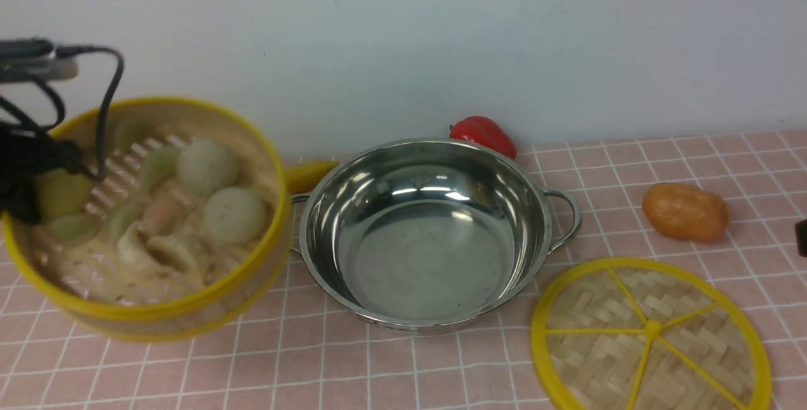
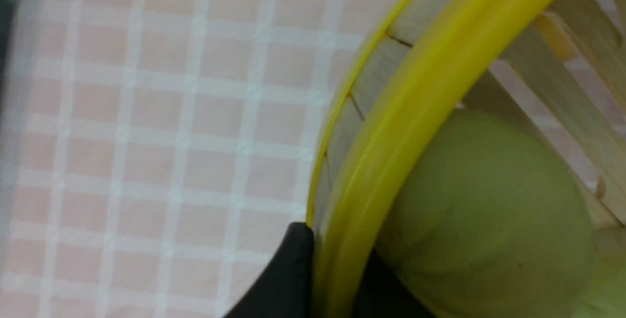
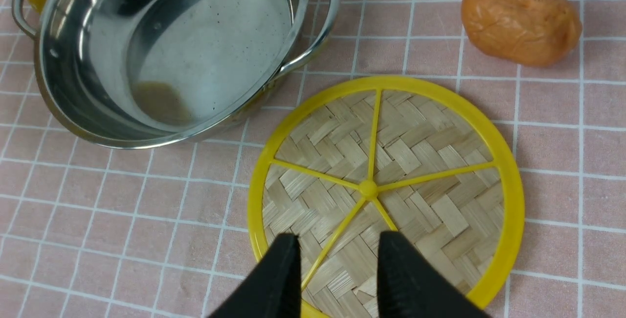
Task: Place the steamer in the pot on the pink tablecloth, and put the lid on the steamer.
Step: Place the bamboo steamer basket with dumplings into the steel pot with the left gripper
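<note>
The steamer [image 1: 151, 312], a bamboo basket with a yellow rim and pale buns and dumplings inside, hangs tilted at the left, beside the pot and apart from it. My left gripper [image 2: 337, 279] is shut on its rim [image 2: 420, 102], one black finger [image 2: 288, 274] outside the wall and one inside by a green bun [image 2: 489, 210]. The shiny steel pot [image 1: 429, 240] stands empty on the pink tablecloth [image 1: 378, 372]. The flat woven lid [image 1: 649, 334] lies on the cloth right of the pot. My right gripper [image 3: 340, 239] hovers open over the lid [image 3: 415, 161], holding nothing.
A red pepper [image 1: 484, 134] lies behind the pot by the wall. An orange lump of food [image 1: 686, 211] sits at the right, beyond the lid. A yellow item [image 1: 309, 173] pokes out between steamer and pot. The left arm's cables [image 1: 107, 107] hang over the steamer.
</note>
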